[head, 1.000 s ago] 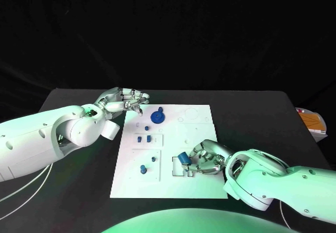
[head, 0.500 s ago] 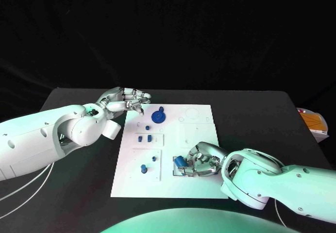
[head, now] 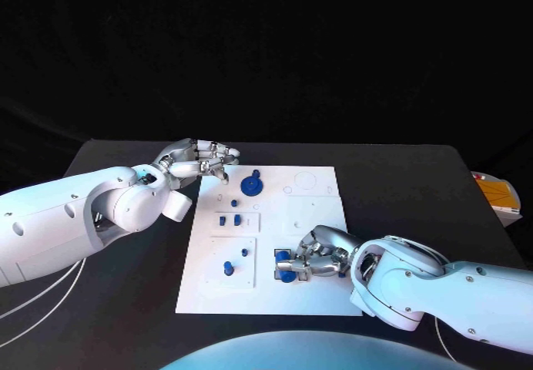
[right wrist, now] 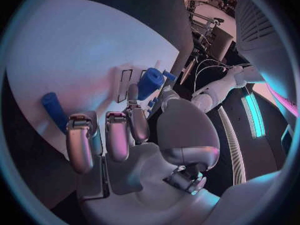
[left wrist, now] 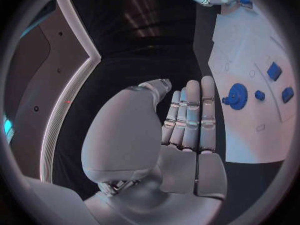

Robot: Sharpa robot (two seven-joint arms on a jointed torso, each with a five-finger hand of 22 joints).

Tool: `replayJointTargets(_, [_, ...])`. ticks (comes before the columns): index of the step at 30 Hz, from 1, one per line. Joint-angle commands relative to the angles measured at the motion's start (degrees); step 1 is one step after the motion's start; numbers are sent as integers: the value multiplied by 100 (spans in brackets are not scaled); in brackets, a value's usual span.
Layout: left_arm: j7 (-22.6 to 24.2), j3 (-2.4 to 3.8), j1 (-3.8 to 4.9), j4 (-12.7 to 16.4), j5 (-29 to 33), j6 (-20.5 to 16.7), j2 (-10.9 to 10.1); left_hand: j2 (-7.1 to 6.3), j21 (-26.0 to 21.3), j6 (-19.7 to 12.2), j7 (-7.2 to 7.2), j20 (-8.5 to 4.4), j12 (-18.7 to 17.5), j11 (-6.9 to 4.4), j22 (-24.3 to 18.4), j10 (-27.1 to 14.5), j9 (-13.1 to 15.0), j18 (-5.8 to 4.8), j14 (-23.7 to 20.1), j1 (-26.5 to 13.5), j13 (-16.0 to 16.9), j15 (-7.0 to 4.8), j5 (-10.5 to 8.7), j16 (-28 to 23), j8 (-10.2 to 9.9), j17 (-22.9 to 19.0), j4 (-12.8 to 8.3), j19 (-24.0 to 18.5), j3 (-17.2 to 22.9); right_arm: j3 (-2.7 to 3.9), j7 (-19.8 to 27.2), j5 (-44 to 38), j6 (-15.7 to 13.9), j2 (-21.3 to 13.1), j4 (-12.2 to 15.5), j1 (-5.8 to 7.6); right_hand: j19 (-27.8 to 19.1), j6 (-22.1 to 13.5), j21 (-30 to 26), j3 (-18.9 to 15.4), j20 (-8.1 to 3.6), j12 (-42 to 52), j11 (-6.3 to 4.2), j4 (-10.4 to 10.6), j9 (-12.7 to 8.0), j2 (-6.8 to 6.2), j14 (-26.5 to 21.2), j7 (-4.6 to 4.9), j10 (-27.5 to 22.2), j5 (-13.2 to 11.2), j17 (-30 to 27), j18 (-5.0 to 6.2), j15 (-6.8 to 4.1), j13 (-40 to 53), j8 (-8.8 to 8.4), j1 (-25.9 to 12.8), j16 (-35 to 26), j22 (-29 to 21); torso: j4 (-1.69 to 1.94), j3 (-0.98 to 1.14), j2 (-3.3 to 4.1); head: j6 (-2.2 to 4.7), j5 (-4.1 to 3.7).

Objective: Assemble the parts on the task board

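Right robot hand point(head: 314, 257) pinches a blue part point(head: 286, 257) over the white board's point(head: 311, 208) near cutout; seating step. Next: line up, press in. Left robot hand point(head: 203, 159) spread, empty, at board's far corner.

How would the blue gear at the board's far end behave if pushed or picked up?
The blue gear looks like rigid moulded plastic, probably light. It lies flat on the task board, so it should slide, not roll. Its raised centre hub probably offers a pinch point.

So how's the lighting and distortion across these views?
Head view: task board brightly lit, surroundings black, no bending. Left wrist view: fisheye, board edge curves beside the left robot hand. Right wrist view: strong curvature, pinkish sheen around the right robot hand.
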Motion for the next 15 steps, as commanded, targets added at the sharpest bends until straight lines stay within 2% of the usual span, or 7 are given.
replayJointTargets(1, [9,3,1,21,-18,103,2,22,24,-46,31,-17,-16,16,11,-35,10,34,-9,46,-9,22,16,-23,-18,-9,-26,43,5,-2,-95,-183,88,17,-9,-7,600,-55,26,-416,-38,-51,-3,11,26,66,433,2,-38,-15,612,-39,-38,332,49,-27,-5,1510,0,-2,-1,-6,-1])
replayJointTargets(3, [5,3,1,22,-24,108,0,22,24,-46,31,-17,-16,16,11,-35,10,34,-9,46,-9,22,16,-23,-18,-9,-26,43,5,-2,-100,-205,92,22,-12,-7,600,-68,26,-533,-37,-65,0,7,35,91,431,3,-45,-18,603,-39,-37,325,60,-9,-9,1510,0,-4,-2,-11,-2])
replayJointTargets(10, [2,3,1,22,-32,107,-6,22,24,-46,31,-17,-16,16,11,-35,10,34,-9,46,-9,22,16,-23,-18,-9,-26,43,5,-2,-57,-272,16,16,10,-7,600,-81,26,-630,-36,-77,2,8,42,134,431,4,-51,-18,604,-39,-36,320,70,1,-10,1510,-4,1,-2,-12,-3])
replayJointTargets(13, [4,3,1,21,-33,106,-8,22,24,-46,31,-17,-16,16,11,-35,10,34,-9,46,-9,22,16,-23,-18,-9,-26,43,5,-2,2,-315,-35,-11,48,-7,600,-80,26,-658,-35,-53,1,3,49,224,434,2,-37,-17,617,-39,-36,339,83,50,-6,1510,-4,3,-3,-13,3])
replayJointTargets(15, [4,3,1,20,-34,105,-10,22,24,-46,31,-17,-16,16,11,-35,10,34,-9,46,-9,22,16,-23,-18,-9,-26,43,5,-2,64,-337,-60,-41,82,-7,600,-75,26,-668,-34,-24,-2,-7,54,346,437,-1,-20,-12,631,-39,-37,361,98,159,0,1510,-3,4,0,-14,3])
